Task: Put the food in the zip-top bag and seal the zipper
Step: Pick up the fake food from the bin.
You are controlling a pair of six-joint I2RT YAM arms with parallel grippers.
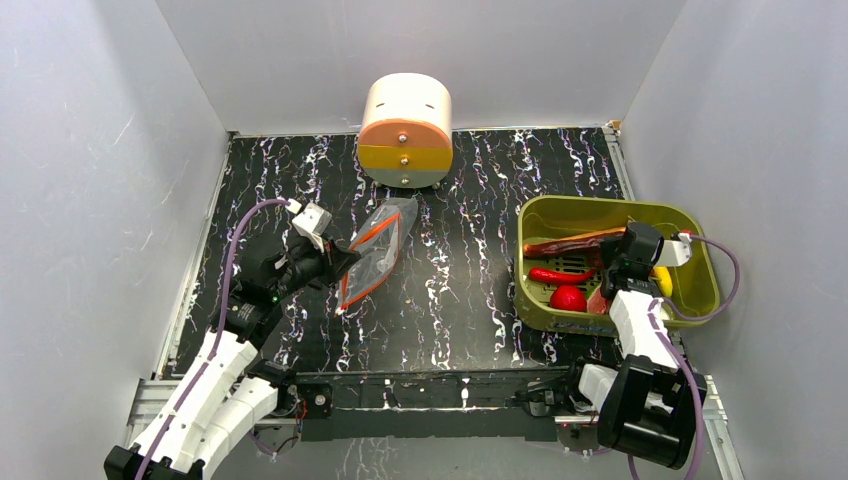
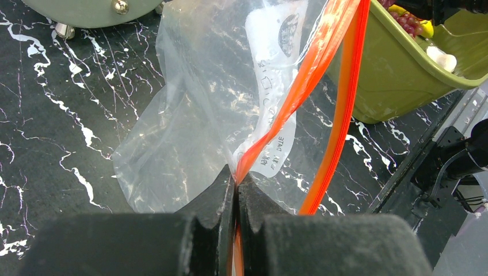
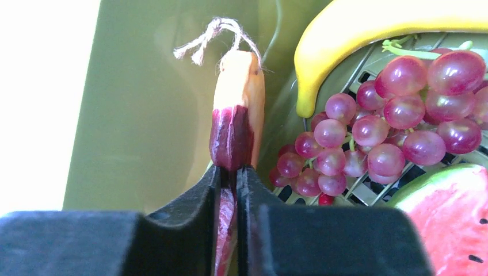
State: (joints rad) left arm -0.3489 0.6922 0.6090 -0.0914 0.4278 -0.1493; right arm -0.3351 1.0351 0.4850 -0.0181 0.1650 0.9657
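Left tool [image 2: 236, 178] is clamping tight on the zip-top bag [image 2: 190, 115], right on one lip of the zipper [image 2: 313, 63]. The orange-red strip is running out from between the jaws. The second lip is hanging apart beside it, so the mouth is gaping. The bag is sitting left of the tabletop's [image 1: 470, 300] middle, about midway from front to back. It is near the round drum [image 1: 405, 130] and well apart from the olive bin [image 1: 600, 203].

Right tool [image 3: 230, 169] is gripping the sausage [image 3: 236, 115] inside the bin, which is sitting by the right edge. The jaws are squeezing the dark red part, and the stringed tip is poking out beyond them. I can't tell whether it's lifting off the bin floor. Banana [image 3: 368, 29], grapes [image 3: 391, 115] and a watermelon slice [image 3: 449, 207] are lying just beside it. The chili [image 1: 560, 274] and red round fruit [image 1: 568, 298] are showing in the bin's near-left part.

Handling, as I'm judging it:
- **Bag:** it is looking thin, crinkly, floppy and nearly weightless, with slick film. It will probably be collapsing shut unless a lip is being held up. The strip looks like the stiffest part, so that is the sensible place to hold.
- **Sausage:** it is looking like hard, light, smooth, rounded plastic. Pinched toward one end, it is likely to be swivelling between the pads, and a hold nearer the middle would be steadier.
- **Grapes:** they are looking knobbly and awkward to pinch.
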